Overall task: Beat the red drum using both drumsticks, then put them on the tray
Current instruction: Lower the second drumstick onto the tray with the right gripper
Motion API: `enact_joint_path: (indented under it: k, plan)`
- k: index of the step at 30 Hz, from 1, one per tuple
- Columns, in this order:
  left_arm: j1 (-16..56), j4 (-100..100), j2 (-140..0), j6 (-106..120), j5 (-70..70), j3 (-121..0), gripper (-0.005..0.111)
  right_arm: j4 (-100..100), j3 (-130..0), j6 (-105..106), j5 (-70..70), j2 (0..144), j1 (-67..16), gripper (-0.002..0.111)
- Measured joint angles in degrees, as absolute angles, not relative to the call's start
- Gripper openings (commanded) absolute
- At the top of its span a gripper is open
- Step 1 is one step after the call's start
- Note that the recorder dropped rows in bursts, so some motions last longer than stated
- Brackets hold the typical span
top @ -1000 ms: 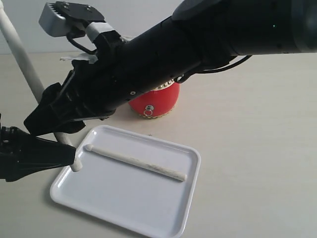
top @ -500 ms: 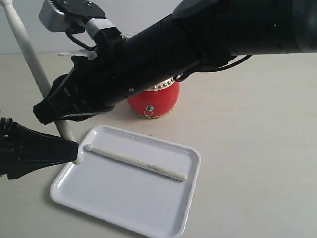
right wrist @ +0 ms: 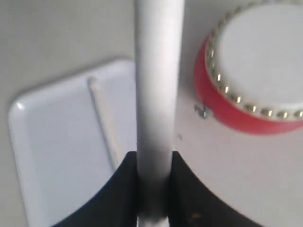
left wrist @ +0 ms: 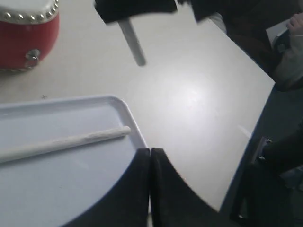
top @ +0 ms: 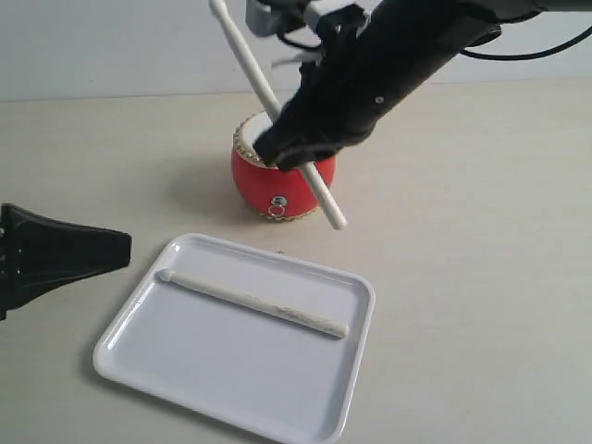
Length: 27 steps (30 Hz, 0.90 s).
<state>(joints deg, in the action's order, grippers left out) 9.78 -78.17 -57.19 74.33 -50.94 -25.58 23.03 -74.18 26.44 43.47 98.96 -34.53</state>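
Behind the tray's far edge, on the desk [top: 462, 277], sits the drum [top: 261, 180], upright, skin up, apart from the tray [top: 213, 365]. Held stick [top: 245, 51] slants across the drum's front, with its lower tip just past the red body toward the tray and its top end high. Whether it touches the drum, can't tell. Right tool [top: 291, 148] is clamped narrow on that stick about mid-length. Laid stick [top: 250, 301] already lies flat in the tray, slantwise. Left tool [left wrist: 150, 156] is pinched fully together with nothing in it, by the tray's edge. Judged step: get the second stick into the tray. To do it well, lift it clear of the drum first and swing it over bare tray floor on the near side of the laid stick. Tip it level, roughly parallel to that one, and go low before letting go so it doesn't bounce or roll over the low rim. Don't knock the laid stick. Left tool looks out of the way. Brands, labels, writing: none readable anywhere.
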Motion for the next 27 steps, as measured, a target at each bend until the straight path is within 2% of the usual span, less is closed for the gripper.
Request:
enact_joint_path:
  k: [7,14,21,27]
  plan:
    - [9.78,-78.26,-50.24,74.74,-40.28,-25.5,0.0,9.42,-74.18,23.12,55.6,104.33,-42.13,0.0]
    - [9.78,-78.14,-42.17,74.61,-28.69,-25.5,0.0,3.38,-74.27,22.38,56.86,109.09,-50.99,0.0]
    - [9.78,-78.14,-41.32,74.61,-25.82,-25.5,0.0,-3.73,-77.58,18.47,57.95,115.54,-56.32,0.0]
    - [9.78,-78.14,-41.32,74.4,-25.53,-25.5,0.0,-4.43,-82.19,18.13,60.9,120.34,-56.91,0.0]
